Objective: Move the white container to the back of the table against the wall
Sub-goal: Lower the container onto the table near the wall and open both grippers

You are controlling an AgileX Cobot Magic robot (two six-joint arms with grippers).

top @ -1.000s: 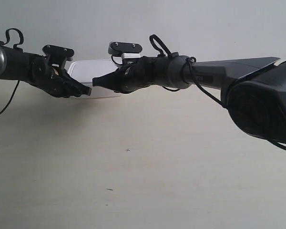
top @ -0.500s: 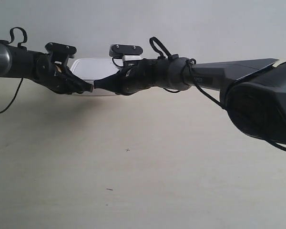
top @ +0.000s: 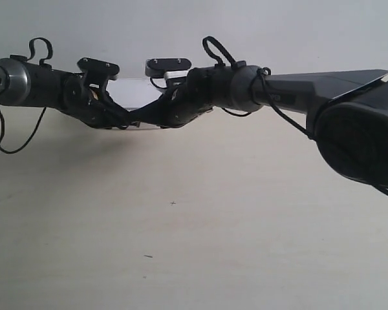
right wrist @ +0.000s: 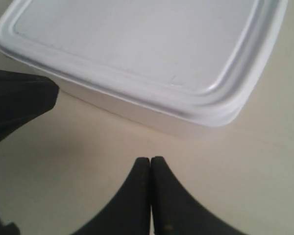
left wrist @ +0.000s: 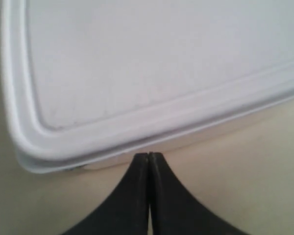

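Cream wood-grain table [top: 213, 226] meets the pale wall [top: 278, 32]. At that far edge the white container [left wrist: 152, 63] lies flat, lid on. The left gripper [left wrist: 148, 159], jaws pressed together and holding nothing, has its tips at the container's side under the lid rim. The right gripper [right wrist: 150, 161], likewise closed and empty, sits just short of another side.

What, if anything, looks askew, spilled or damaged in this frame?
Nothing stands out. The white container is whole, its lid seated flat along the visible rim, no spill on the table. The left gripper and right gripper are shut at its side, apparently pushing, not grasping.
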